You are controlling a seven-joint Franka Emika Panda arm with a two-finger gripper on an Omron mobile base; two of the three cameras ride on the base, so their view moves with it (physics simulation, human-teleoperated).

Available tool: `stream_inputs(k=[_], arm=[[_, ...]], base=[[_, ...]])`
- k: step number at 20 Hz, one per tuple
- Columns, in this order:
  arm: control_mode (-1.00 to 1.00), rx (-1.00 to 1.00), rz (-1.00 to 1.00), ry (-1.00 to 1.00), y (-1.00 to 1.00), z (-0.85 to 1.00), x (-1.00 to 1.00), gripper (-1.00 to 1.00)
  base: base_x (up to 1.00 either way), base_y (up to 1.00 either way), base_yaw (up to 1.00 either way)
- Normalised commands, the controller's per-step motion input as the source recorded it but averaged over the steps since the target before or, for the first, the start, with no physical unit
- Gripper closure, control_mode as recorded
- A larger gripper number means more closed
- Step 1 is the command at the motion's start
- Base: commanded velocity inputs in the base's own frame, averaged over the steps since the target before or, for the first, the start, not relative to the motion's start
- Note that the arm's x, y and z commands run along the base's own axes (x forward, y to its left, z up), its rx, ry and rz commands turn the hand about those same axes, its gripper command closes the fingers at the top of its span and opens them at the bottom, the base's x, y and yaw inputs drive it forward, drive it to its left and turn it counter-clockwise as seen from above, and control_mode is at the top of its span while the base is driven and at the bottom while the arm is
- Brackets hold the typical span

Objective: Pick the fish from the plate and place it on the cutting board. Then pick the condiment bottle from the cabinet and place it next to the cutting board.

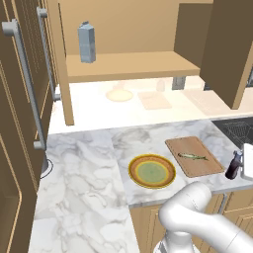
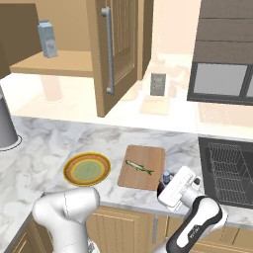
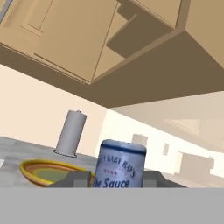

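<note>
The small silvery-green fish (image 1: 192,156) (image 2: 139,167) lies on the wooden cutting board (image 1: 200,169) (image 2: 143,182). Left of the board sits the orange-rimmed plate (image 1: 131,170) (image 2: 69,173) (image 3: 30,167), with nothing on it. The dark condiment bottle (image 1: 233,166) (image 2: 166,175) (image 3: 120,168) stands upright just off the board's near right corner, its base at counter level. My gripper (image 1: 239,165) (image 2: 165,185) (image 3: 116,179) is shut on it, with a fingertip on either side of the label. The tan cabinet (image 1: 128,64) hangs open above the counter.
A tall grey-blue carton (image 1: 87,43) (image 2: 48,39) stands on the cabinet shelf. The sink with a wire rack (image 1: 239,129) (image 2: 230,173) lies right of the bottle. A grey cylinder (image 3: 70,133) (image 2: 6,126) stands far left. A dark cupboard with long handles (image 1: 20,99) flanks the left.
</note>
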Motion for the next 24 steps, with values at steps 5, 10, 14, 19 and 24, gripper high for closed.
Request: stream_inputs(k=[5, 10, 14, 19, 24], arm=[[-1.0, 0.0, 0.0, 0.0, 0.0, -0.13, 0.0, -1.0], [-1.0, 0.0, 0.01, 0.0, 0.0, -0.05, 0.0, -1.0], [-1.0, 0.0, 0.01, 0.0, 0.0, 0.0, -0.01, -1.0], [-1.0, 0.0, 0.02, 0.0, 0.0, 0.0, -0.04, -1.0], [-1.0, 0.0, 0.02, 0.0, 0.0, 0.0, -0.09, -1.0]], base=[[0.0, 0.0, 0.0], [0.0, 0.0, 0.0], [0.0, 0.0, 0.0], [0.0, 0.0, 0.0], [0.0, 0.0, 0.0]])
